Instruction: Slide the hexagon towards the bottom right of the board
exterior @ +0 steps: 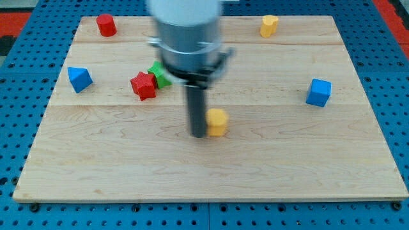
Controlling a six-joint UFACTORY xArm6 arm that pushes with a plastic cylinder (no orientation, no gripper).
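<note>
Hexagon, yellow, sits near the board's middle, slightly toward the view's bottom. The rod's tip stands just at its left side, touching or nearly so; contact can't be confirmed. No pincer on this rig: only a bare dark rod, nothing to spread or press.

Risk, as I judge it: the tip stands left and level, so a push would send the block rightward, not down-right. An off-centre push on a faceted side could spin it off the rod.

Wooden board, pale planks, smooth grain. Blocks look matte, solid-coloured. Red star touches a green block, shape partly hidden. Elsewhere: red cylinder, blue block at left, blue cube, yellow block at top.
</note>
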